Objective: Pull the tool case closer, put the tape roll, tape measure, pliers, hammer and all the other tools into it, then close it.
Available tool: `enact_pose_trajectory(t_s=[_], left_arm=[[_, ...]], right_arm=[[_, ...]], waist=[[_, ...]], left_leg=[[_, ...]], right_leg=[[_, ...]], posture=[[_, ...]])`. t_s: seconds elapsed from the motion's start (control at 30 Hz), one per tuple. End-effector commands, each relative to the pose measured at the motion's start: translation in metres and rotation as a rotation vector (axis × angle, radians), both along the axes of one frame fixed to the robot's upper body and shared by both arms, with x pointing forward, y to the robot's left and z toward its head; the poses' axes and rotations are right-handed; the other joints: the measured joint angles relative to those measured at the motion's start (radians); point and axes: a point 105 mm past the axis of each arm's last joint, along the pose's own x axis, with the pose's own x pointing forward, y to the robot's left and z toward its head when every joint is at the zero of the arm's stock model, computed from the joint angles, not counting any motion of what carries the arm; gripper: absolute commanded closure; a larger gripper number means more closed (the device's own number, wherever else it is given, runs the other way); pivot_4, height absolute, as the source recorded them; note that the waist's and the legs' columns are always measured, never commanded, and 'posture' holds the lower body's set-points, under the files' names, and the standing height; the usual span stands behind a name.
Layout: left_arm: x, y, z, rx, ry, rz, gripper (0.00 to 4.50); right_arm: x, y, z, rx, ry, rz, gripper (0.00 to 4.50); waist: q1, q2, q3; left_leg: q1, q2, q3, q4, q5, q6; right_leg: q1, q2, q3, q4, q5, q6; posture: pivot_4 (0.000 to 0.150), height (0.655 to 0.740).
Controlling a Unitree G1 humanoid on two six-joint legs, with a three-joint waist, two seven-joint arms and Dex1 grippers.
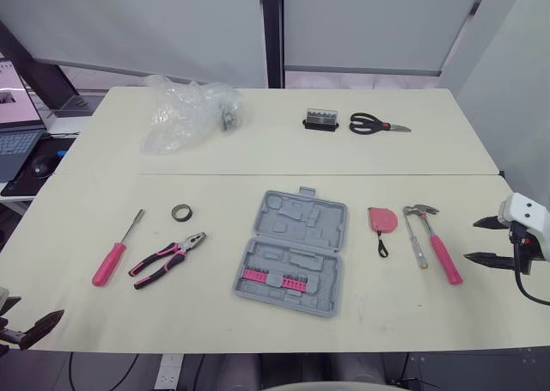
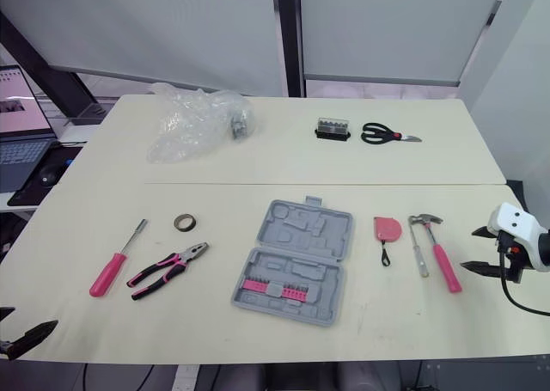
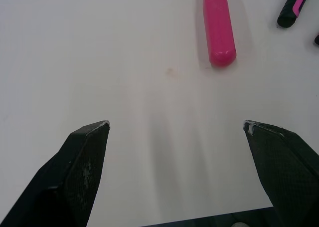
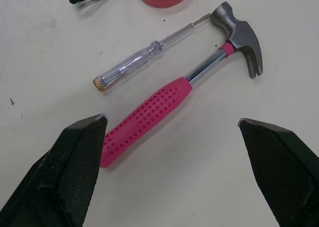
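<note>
Just inside table (image 1: 481, 193) edge, right tool (image 1: 470, 241) agape.

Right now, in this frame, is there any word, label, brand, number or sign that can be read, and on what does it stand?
No text can be read.
On the laptop screen: something shows, too small to read.
On the tape measure, the tool case and the hammer: no lettering visible.
</note>
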Motion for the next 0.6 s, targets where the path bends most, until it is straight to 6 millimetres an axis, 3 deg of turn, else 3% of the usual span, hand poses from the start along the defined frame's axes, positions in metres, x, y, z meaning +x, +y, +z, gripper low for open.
enact_pose_trajectory(t_s=[0.03,0.4,0.6], left_arm=[[-0.002,0.003,0.011,0.008,-0.017,-0.006,0.03],[-0.006,0.015,0.025,-0.017,-0.063,-0.022,0.03],[-0.004,0.014,0.025,-0.009,-0.054,-0.039,0.03]], right_arm=[[0.006,0.002,0.011,0.017,-0.06,-0.001,0.0],[0.005,0.008,0.014,0.047,-0.139,-0.012,0.0],[-0.002,0.002,0.015,0.033,-0.143,-0.027,0.0]], waist=[[0.0,0.0,0.0],[0.0,0.0,0.0],[0.0,0.0,0.0]], left_leg=[[0.0,0.0,0.0,0.0,0.0,0.0],[0.0,0.0,0.001,0.0,0.0,0.0],[0.0,0.0,0.002,0.0,0.0,0.0]], right_leg=[[0.0,0.0,0.0,0.0,0.0,0.0],[-0.001,0.0,0.001,0.001,0.0,0.0],[-0.001,0.0,0.002,0.001,0.0,0.0]], posture=[[0.15,0.74],[0.15,0.74],[0.15,0.74]])
